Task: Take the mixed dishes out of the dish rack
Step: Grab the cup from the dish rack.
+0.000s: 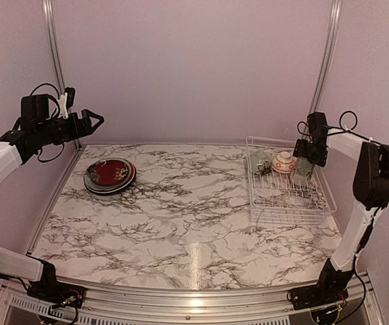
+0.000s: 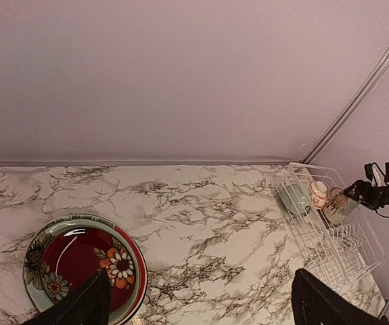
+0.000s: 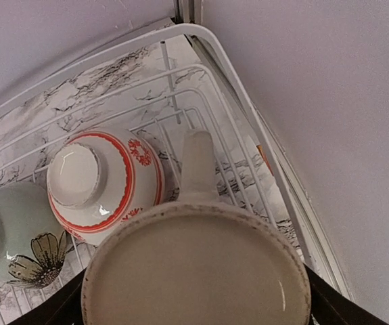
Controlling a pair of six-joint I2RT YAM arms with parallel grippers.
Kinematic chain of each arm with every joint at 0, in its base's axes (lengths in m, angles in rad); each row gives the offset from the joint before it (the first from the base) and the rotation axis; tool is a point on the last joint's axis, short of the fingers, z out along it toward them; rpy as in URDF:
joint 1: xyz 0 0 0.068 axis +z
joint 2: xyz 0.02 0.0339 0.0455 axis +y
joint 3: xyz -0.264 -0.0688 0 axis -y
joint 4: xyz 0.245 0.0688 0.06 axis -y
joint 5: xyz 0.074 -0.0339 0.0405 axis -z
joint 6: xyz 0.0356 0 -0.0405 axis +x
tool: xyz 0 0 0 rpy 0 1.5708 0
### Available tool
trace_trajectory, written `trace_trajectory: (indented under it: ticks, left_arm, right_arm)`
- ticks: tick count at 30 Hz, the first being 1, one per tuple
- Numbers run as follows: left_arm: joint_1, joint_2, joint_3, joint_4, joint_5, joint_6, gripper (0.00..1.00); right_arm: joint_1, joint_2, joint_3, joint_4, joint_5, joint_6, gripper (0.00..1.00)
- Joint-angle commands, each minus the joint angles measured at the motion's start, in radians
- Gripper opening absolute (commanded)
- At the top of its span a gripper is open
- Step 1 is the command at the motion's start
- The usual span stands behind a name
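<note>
Right wrist: right gripper [image 3: 194, 318], dark fingers [image 3: 49, 310] flanked round, speckled cream mug [image 3: 194, 271] at its rim; squeezing or merely beside, could not tell. Mug stood in corner of white wire rack [image 3: 201, 34], next to tilted red-banded white bowl [image 3: 106, 179] and pale green flowered bowl [image 3: 11, 237]. Left gripper [image 2: 201, 288] was spread, empty, above stacked glossy plates [image 2: 79, 261], dark red floral on top, on marble-patterned table [image 2: 201, 203].
</note>
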Motion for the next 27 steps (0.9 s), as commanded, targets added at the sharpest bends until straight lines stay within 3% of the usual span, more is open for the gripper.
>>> trace_trajectory:
  ticks: [1,9,27]
  left_arm:
    - [-0.003,0.008,-0.014,0.011,0.005,0.008,0.95]
    - [-0.002,0.019,-0.015,0.014,0.019,-0.001,0.95]
    - [-0.002,0.029,-0.018,0.018,0.035,-0.015,0.95]
  right_arm:
    - [-0.004,0.018,0.030,-0.008,0.033,-0.021,0.87]
    - [-0.005,-0.004,0.007,0.011,0.066,-0.050,0.75]
    - [0.048,-0.161,0.010,0.015,0.081,-0.117,0.24]
